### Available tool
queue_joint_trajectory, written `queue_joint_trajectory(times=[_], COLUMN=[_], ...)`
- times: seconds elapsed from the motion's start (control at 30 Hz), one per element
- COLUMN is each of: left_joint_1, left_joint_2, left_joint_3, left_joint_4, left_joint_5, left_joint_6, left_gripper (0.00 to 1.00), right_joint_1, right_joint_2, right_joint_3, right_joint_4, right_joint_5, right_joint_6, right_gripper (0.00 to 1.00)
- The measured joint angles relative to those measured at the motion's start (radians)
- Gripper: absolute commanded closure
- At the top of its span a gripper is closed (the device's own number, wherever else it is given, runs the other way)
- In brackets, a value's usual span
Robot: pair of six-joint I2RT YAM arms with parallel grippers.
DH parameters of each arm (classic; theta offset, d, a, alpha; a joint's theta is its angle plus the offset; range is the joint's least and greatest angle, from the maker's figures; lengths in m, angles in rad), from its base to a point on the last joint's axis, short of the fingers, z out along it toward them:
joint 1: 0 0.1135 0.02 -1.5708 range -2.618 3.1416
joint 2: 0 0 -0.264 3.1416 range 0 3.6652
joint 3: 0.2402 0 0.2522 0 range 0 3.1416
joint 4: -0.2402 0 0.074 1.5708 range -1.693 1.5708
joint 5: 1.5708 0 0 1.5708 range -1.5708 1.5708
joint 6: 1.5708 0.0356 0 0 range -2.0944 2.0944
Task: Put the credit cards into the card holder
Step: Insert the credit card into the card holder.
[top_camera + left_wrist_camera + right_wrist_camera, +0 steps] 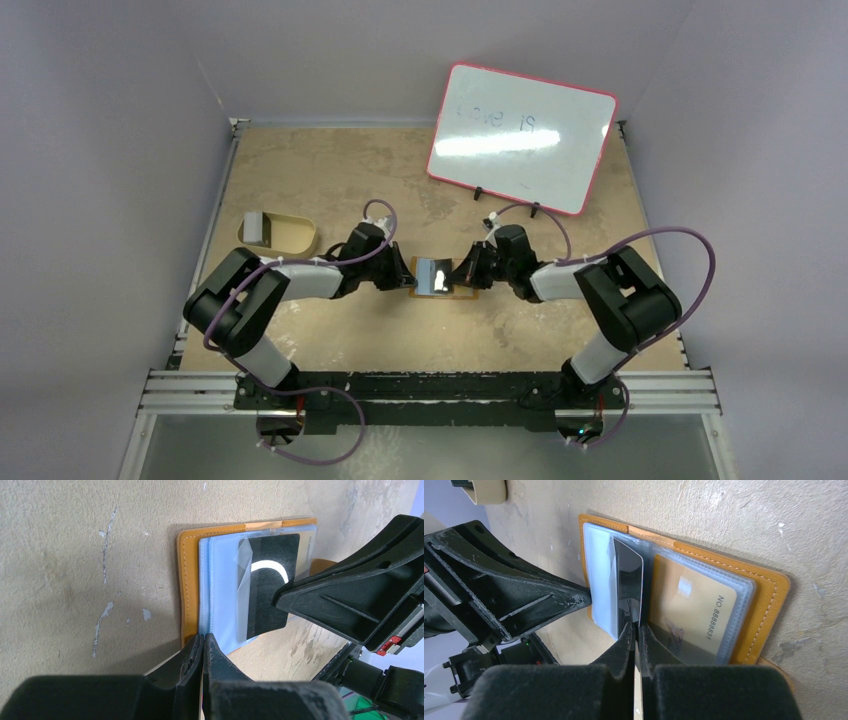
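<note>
Card holder (769,592) betw L end effector (203,640), closed, R end effector (635,627), pinching credit card (629,590)

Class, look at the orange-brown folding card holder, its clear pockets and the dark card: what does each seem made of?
Orange-brown folding card holder: leather or imitation, matte, pale stitching along its edge. Clear pockets: thin soft plastic, transparent, welded seams. Dark card: likely rigid plastic, glossy, reflecting light.
</note>
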Motion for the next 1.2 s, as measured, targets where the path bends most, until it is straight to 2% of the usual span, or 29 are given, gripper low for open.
queue_joint_trajectory(times=[0.53, 0.73, 0.87, 1.2], left_joint_1=[-0.020, -0.032, -0.035, -0.044], left_joint_2=[0.001, 0.004, 0.004, 0.014], left_joint_3=[0.008, 0.014, 0.014, 0.026], left_joint_4=[-0.005, -0.006, -0.006, -0.011], left_joint_5=[-0.023, -0.029, -0.034, -0.044], left_joint_6=[0.000, 0.000, 0.000, 0.001], left_gripper=[1.00, 1.00, 1.00, 1.00], right_joint_1=[0.023, 0.034, 0.043, 0.055], right_joint_2=[0.055, 0.056, 0.056, -0.021], right_joint_3=[0.066, 0.093, 0.104, 0.135], right_joint_4=[-0.029, -0.062, -0.089, -0.282], right_joint_5=[-0.015, -0.006, 0.003, 0.091], right_joint_6=[-0.020, -0.046, -0.057, -0.108], right_gripper=[0.99, 0.91, 0.81, 0.75])
